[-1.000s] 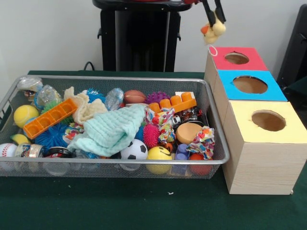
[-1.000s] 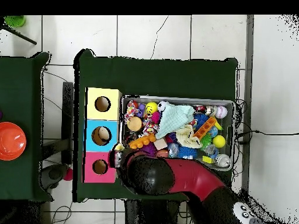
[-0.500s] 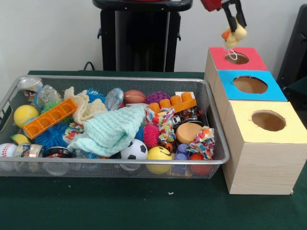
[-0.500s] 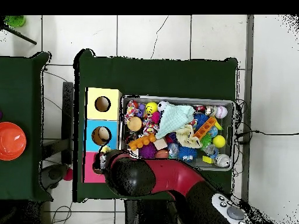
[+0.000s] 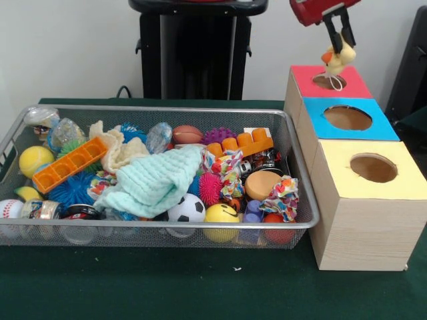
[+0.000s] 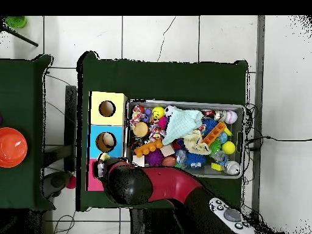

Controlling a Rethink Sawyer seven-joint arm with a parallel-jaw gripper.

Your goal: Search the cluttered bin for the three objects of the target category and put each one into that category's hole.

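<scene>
My gripper (image 5: 340, 48) hangs above the red-topped box (image 5: 357, 85), shut on a small yellow duck toy (image 5: 337, 60) with an orange beak. The duck's white loop dangles over the red box's round hole (image 5: 329, 81). In the overhead view the arm (image 6: 137, 184) covers most of the red box (image 6: 93, 181) and hides the gripper. The wire bin (image 5: 298, 173) holds many toys: a mint cloth (image 5: 153, 180), a soccer ball (image 5: 186, 208), a yellow smiley ball (image 5: 221, 215) and orange blocks (image 5: 240, 143).
A blue-topped box (image 5: 347, 118) and a yellow-topped box (image 5: 371, 168) stand in a row in front of the red one, each with a round hole. The blue box's hole (image 6: 106, 141) shows something tan inside. An orange bowl (image 6: 11, 147) sits on a side table.
My gripper has carried the duck from beside the red box's far left corner rightward, to over the red box's hole. The bin's contents have not moved.
</scene>
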